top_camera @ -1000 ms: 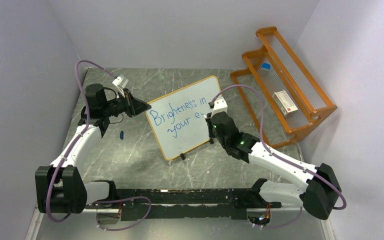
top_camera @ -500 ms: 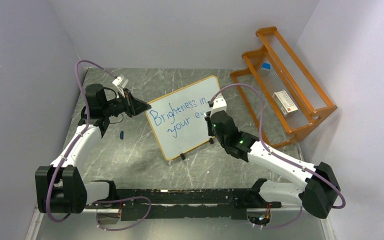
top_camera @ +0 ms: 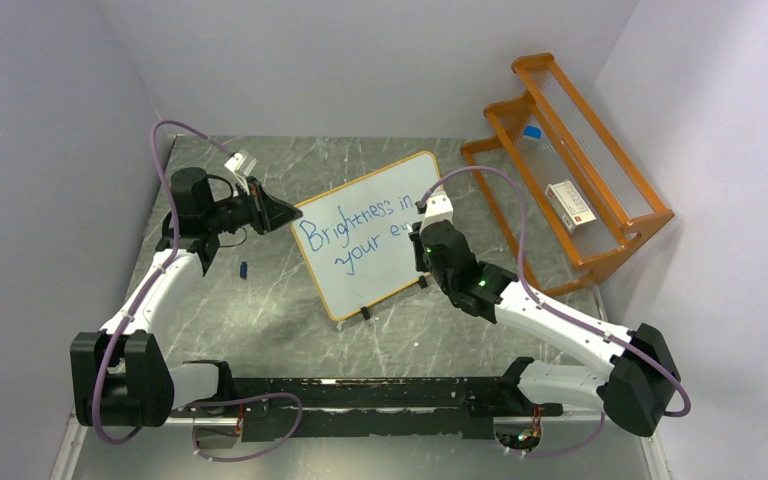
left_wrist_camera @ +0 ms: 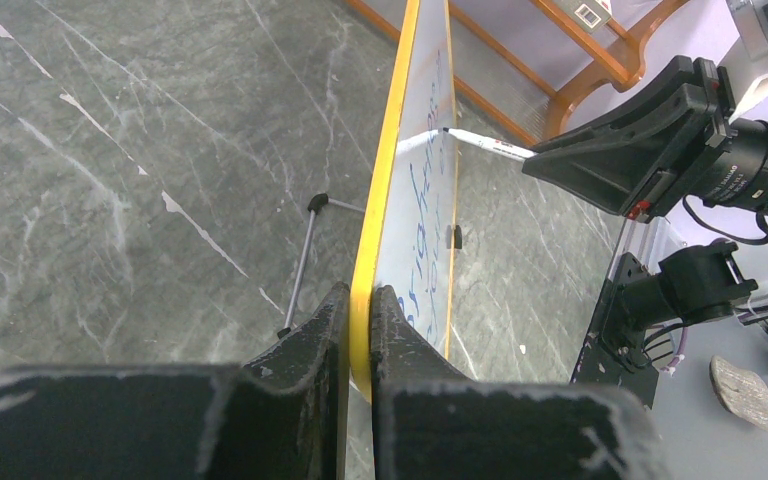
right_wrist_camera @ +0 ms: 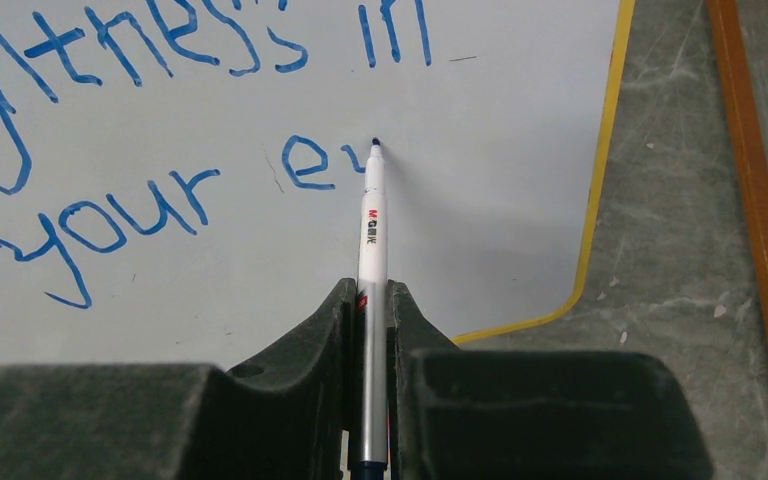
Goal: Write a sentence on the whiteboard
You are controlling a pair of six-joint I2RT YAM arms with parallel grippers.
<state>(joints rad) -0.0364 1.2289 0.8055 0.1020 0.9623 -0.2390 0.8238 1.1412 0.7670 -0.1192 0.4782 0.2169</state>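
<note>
1. Plainly, the whiteboard (top_camera: 365, 285) stands near the middle of the desk (top_camera: 260, 310), between the two arms. It leans back on a thin wire leg (left_wrist_camera: 302, 262). It is a flat, glossy white panel with a slim orange-yellow frame and rounded corners.
2. Across the upper part of the board runs the sentence (top_camera: 355, 232), in loose blue hand lettering. "Brightness in" sits above and "your e" below, with a short stroke begun just right of the "e".
3. The marker (right_wrist_camera: 372, 230) is a slim white barrel with small red print and a dark tip. That tip touches the board at the top of the short stroke.
4. The right tool (right_wrist_camera: 371, 292) is clamped on the marker's barrel, which pokes forward from between the jaws.
5. The left tool (left_wrist_camera: 360, 295) is pinched together on the board's framed left edge (a steadying hold, by the look of it).
6. The step in hand appears to be the second line, partway through an unfinished word. The next move likely calls for light, even tip pressure and small controlled strokes. The slick surface offers little drag, and a hard push could rock the propped board.
7. Further out, the desk has a grey, veined, stone-like top, and a small blue cap (top_camera: 244, 269) lies on it near the left arm. An orange wooden rack (top_camera: 615, 245) stands at the right.
</note>
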